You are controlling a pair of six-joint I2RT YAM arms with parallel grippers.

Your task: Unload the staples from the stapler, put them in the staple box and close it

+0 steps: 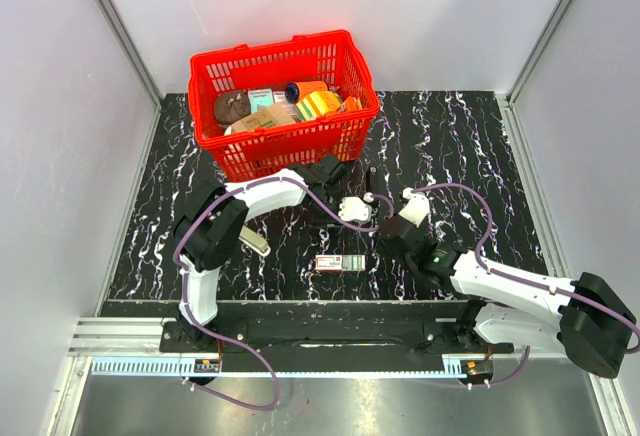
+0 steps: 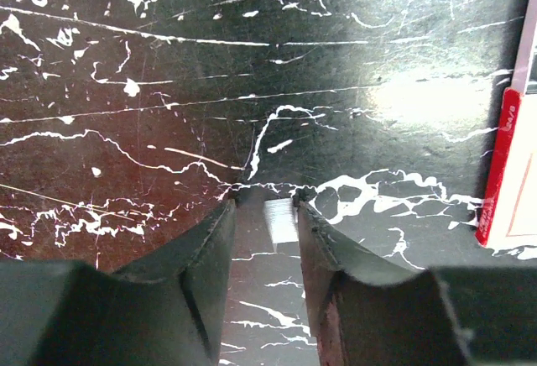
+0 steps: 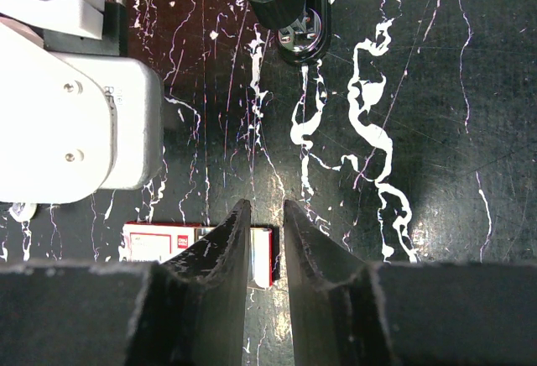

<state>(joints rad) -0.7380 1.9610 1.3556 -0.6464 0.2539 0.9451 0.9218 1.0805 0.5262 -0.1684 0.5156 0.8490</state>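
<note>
The black stapler (image 1: 371, 182) lies in the middle of the table; the right wrist view shows its riveted end (image 3: 290, 12). A short silver strip of staples (image 2: 281, 220) lies on the table between my left gripper's (image 2: 264, 201) fingers. It touches the right finger and a gap separates it from the left one. From above, that gripper (image 1: 372, 201) sits beside the stapler. My right gripper (image 3: 267, 205) hovers over the table with a narrow gap and nothing between its fingers. It (image 1: 388, 224) is just right of the left gripper.
A red and white staple box (image 1: 340, 262) lies near the front; it also shows at the right edge (image 2: 508, 173) and under the right fingers (image 3: 164, 244). A red basket (image 1: 222, 149) of goods stands at the back. A small pale object (image 1: 255, 241) lies left.
</note>
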